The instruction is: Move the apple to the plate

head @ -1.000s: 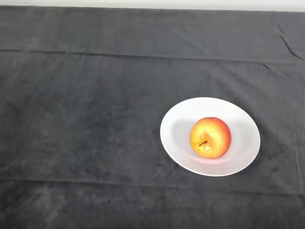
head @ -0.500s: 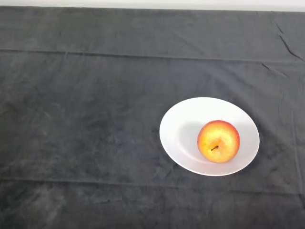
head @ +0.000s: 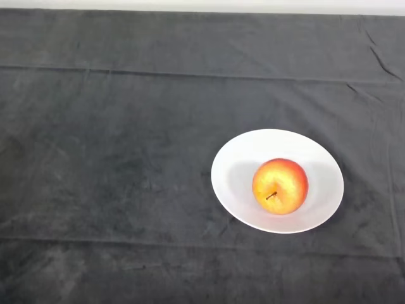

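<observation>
Head view, looking down: nearest the camera there's a band of dark grey cloth point(head: 126, 272) with a faint horizontal crease running across it. Just beyond that crease, right of centre, sits the white plate point(head: 235, 158), a shallow oval shape lying flat on the cloth. And there's the apple point(head: 280, 186), resting inside the plate, a touch toward its near side and roughly centred left to right. It's yellow-orange at the middle, flushing to red along its top and right edge, with a short dark stem pointing toward the camera and a bit left. The skin looks smooth and carries no sticker or writing that can be read. Past the plate, the cloth stretches on with another long fold line, some wrinkles at the far right, then a pale strip at the very back edge.
</observation>
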Tool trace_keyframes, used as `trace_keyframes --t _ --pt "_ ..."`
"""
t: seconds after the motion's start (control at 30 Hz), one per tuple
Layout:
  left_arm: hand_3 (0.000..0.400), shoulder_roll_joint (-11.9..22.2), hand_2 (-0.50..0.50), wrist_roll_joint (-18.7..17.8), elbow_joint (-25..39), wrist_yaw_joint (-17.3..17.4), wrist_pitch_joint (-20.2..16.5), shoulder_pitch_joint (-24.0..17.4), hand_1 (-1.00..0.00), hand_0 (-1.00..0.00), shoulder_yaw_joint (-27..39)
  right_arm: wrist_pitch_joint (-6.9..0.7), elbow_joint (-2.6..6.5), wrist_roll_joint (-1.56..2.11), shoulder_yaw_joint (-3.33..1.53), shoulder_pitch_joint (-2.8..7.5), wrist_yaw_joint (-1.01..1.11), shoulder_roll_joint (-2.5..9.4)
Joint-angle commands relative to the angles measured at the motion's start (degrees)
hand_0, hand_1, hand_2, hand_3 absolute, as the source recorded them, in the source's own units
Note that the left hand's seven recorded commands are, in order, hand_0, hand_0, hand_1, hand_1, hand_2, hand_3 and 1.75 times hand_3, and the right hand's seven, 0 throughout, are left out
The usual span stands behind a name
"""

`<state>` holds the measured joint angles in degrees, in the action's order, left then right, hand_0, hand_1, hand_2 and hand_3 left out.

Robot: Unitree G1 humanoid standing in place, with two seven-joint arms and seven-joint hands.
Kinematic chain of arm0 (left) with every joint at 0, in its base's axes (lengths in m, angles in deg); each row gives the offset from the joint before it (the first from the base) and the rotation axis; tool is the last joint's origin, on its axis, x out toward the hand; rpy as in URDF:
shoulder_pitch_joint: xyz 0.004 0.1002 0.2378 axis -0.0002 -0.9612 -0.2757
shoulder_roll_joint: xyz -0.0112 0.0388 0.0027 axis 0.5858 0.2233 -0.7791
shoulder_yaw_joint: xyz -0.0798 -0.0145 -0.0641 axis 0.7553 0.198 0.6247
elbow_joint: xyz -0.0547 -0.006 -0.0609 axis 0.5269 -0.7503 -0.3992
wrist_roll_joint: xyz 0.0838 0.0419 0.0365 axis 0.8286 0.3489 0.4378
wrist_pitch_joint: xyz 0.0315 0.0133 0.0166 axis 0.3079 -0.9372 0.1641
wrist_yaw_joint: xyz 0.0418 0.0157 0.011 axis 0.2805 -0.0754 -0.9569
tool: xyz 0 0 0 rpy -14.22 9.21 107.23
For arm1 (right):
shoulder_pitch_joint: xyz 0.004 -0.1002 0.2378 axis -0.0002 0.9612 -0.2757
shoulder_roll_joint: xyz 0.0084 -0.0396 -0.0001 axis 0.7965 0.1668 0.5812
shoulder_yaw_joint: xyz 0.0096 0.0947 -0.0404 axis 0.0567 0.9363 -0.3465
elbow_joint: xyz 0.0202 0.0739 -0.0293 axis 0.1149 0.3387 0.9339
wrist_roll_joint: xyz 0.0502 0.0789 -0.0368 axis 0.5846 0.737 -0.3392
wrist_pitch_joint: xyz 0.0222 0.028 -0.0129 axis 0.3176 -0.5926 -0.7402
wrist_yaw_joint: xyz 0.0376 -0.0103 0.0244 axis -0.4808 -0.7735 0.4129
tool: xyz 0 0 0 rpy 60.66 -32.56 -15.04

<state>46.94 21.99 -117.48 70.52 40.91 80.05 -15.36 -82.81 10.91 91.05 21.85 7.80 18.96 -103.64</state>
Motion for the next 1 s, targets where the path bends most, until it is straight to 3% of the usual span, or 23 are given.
trace_keyframes --t 0.03,1.0 --pt "0.0 0.41 0.0 0.88 2.24 0.49 -0.56 -0.35 0.0 0.0 1.96 -0.19 -1.44 0.56 0.22 0.7 -0.54 -1.23" --pt "0.0 -1.46 0.0 3.6 2.69 2.86 -1.18 -0.06 0.0 0.0 5.39 -0.2 -1.56 0.56 0.2 0.73 -0.61 -1.18"
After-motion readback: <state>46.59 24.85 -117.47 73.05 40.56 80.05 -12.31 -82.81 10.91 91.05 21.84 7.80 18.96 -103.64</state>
